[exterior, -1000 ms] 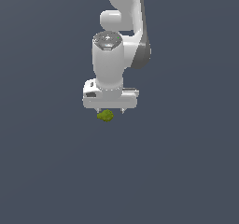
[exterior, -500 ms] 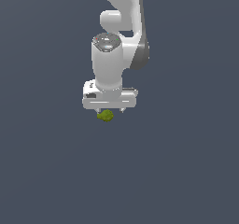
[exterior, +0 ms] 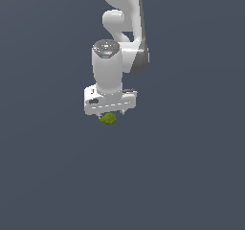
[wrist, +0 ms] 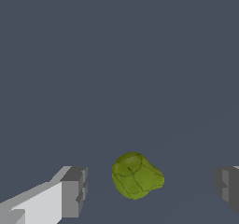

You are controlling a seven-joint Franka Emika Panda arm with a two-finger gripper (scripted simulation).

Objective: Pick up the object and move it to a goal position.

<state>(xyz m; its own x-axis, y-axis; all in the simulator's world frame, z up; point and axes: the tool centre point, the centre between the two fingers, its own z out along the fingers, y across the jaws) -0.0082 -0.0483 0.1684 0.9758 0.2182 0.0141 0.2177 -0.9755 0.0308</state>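
Observation:
The object (wrist: 136, 176) is a small lumpy olive-green blob lying on the dark grey floor. In the wrist view it sits between my two grey fingertips (wrist: 74, 192), with a clear gap on each side. The gripper (wrist: 151, 188) is open and touches nothing. In the exterior view the white gripper (exterior: 111, 113) hangs straight down over the object (exterior: 108, 119), which peeks out under the hand.
A plain dark grey surface (exterior: 191, 176) surrounds the arm on all sides. No other objects or edges are in view.
The arm has barely moved; the gripper stays right over the object, perhaps slightly lower.

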